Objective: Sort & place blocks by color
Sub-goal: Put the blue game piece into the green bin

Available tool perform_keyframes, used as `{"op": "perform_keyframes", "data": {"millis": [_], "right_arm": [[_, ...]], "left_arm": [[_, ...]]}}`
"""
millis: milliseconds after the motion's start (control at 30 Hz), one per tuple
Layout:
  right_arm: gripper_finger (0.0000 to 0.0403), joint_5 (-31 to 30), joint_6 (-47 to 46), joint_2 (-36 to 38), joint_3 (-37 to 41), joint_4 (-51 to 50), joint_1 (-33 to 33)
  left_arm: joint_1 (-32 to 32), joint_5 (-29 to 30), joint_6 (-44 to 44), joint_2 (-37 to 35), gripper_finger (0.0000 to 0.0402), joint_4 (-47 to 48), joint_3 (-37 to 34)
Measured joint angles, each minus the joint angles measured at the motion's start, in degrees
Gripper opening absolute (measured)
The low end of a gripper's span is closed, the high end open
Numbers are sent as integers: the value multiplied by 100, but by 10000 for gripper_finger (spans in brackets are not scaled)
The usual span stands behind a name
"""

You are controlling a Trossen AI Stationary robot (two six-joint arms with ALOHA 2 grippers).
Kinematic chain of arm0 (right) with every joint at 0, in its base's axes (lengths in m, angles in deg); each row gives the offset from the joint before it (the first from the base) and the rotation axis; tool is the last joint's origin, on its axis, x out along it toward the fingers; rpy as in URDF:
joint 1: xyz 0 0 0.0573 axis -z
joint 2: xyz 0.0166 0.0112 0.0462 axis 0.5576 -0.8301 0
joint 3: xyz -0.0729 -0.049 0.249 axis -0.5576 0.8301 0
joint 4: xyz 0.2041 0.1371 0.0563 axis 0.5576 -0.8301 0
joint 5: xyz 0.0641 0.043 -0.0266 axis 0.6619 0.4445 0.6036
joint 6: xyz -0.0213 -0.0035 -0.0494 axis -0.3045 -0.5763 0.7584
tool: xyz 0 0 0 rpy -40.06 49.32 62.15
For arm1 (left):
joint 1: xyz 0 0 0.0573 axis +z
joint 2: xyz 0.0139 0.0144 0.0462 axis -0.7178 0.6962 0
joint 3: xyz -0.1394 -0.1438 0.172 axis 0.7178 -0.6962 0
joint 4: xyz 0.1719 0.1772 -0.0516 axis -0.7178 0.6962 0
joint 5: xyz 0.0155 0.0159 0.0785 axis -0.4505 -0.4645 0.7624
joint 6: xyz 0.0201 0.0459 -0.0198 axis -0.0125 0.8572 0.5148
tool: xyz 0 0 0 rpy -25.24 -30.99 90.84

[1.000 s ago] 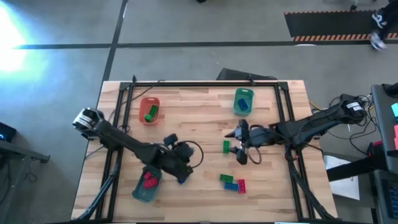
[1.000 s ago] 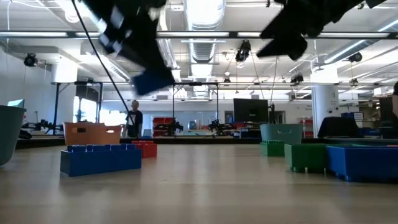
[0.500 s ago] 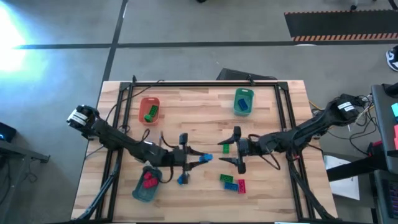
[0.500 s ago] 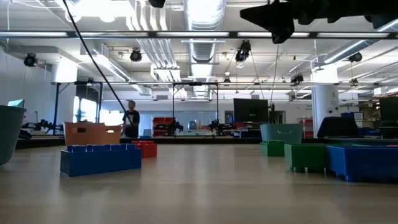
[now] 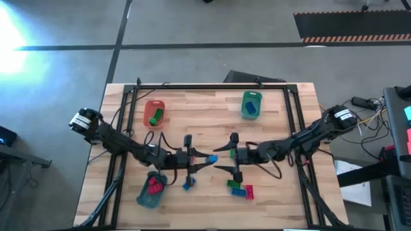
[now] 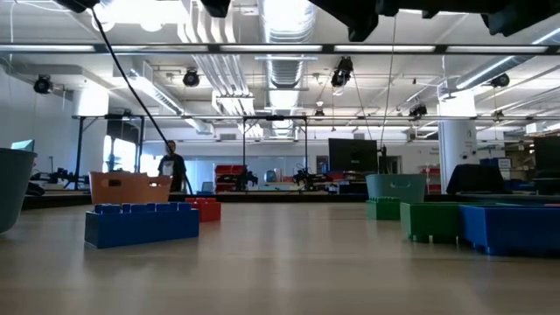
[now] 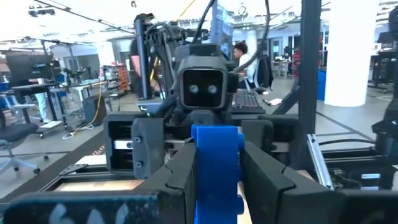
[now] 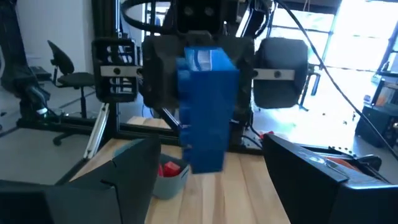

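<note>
Left hand (image 5: 209, 160) grips a blue block (image 5: 212, 158) facing the open right hand (image 5: 225, 161)

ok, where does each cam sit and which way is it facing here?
High: above the table, looking straight down; both arms meet mid-table.
Low: table height, level into the room; arms only at the top edge.
Left wrist: along the left gripper, shut on a blue block, facing the right arm.
Right wrist: past the open right gripper, facing the left arm.
Shared: both wrist views and high show that blue block.
</note>
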Motion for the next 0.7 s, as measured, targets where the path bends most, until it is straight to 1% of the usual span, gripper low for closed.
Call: {"op": "perform_keyframes", "data": {"millis": [233,500,700], "right_arm": [[267,2,36,-67,-147,-34,69],[230,-2,-52,-80,-147,-58,179],[209,-11,-121,-51,-150,-52,177]], "left_arm": [[72,-117,-1,4,78,-10,2],[165,-172,87,7,78,-20,13],[182,-332,93,7,78,-21,28]]}}
